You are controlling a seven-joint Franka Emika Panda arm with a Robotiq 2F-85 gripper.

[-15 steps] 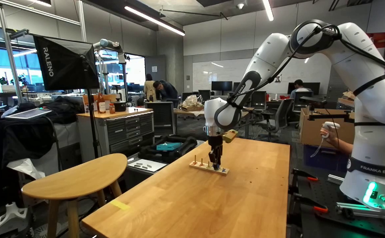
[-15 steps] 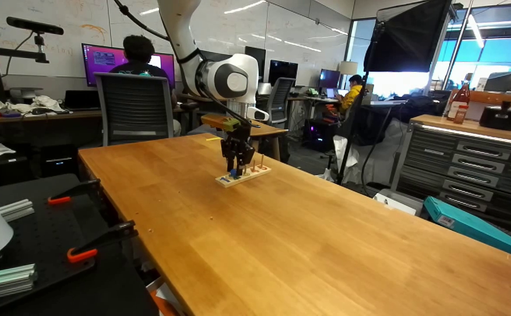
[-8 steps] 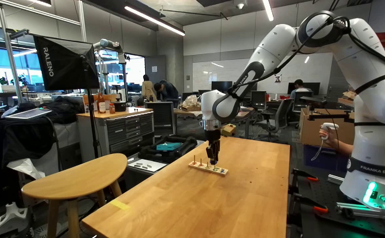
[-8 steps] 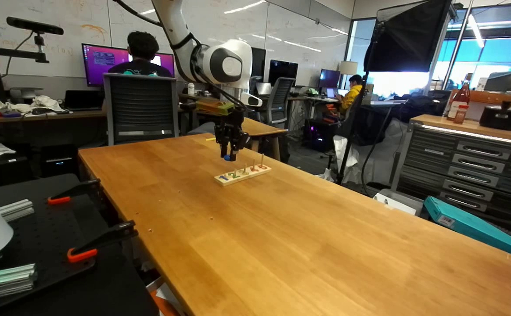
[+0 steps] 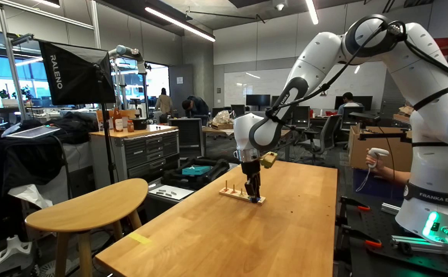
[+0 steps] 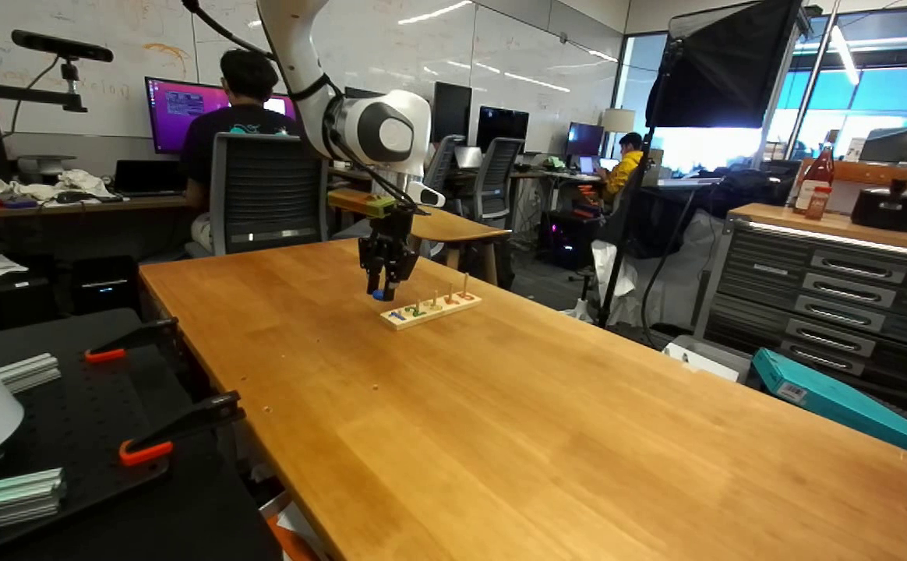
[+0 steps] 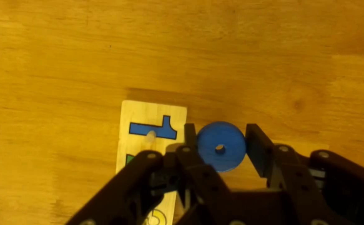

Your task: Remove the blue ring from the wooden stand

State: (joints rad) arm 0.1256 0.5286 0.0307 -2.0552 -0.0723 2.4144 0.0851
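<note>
I have the claw (image 7: 220, 142) clamped on the blue ring (image 7: 221, 132) and see it hanging above the table (image 7: 75, 93), just beside the wooden stand (image 7: 135, 142), near its blue numeral 1 (image 7: 160, 130)

In the wrist view, we see the ring (image 7: 221, 134) between the fingertips (image 7: 258, 145), the stand (image 7: 138, 143) at its nine o'clock. In an exterior view, we find that stand on the table (image 5: 285, 234), the stool (image 5: 89, 207) at its nine o'clock, the cabinet (image 5: 147, 152) at ten.

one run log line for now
gripper: shut on blue ring | ring: off wooden stand, beside it | stand: on table | release: not yet
</note>
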